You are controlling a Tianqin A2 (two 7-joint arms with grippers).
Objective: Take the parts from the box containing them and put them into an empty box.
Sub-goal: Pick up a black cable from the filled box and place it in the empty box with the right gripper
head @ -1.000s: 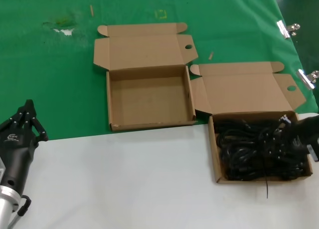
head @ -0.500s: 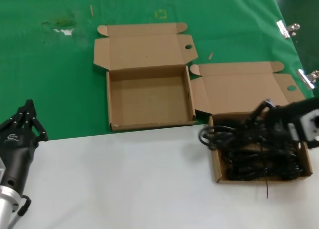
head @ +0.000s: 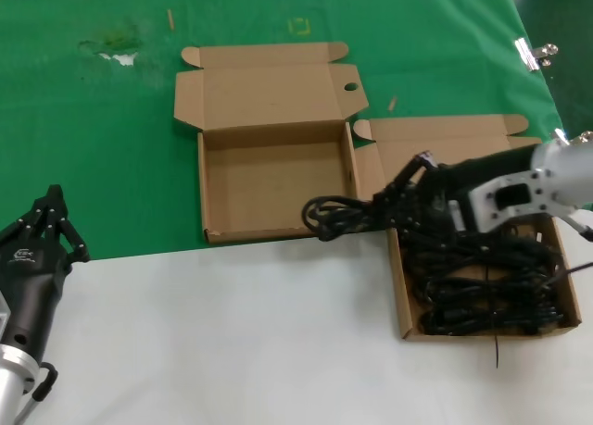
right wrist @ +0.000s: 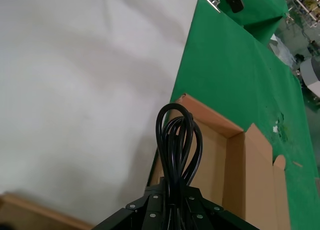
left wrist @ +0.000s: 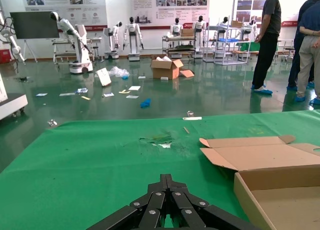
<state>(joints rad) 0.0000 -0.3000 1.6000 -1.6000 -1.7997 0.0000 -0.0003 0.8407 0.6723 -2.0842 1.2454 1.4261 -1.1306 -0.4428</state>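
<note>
Your work surface is a green cloth (head: 93,147) at the far side and a white sheet (head: 232,332) nearer the robot. Two open cardboard boxes sit on it. The empty box (head: 278,180) lies on the green cloth with its lid folded back. The full box (head: 482,277) sits to its right, at the cloth's edge and partly on the white sheet, holding a tangled heap of black power cords (head: 491,291).

Your right arm reaches in from the right edge, slanting down over the full box toward the empty one. The right gripper (head: 394,207) is pinching one cord bundle (head: 338,217), fingers pressed together on it. The bundle's looped end projects beyond the fingertips and hangs over the near right corner of the empty box, clear of the heap. The right wrist view confirms it: the loop (right wrist: 177,140) juts straight out from between the fingers, above that box's corner.

Your left gripper (head: 46,226) is parked at the lower left over the green cloth, fingers drawn together to a point.
</note>
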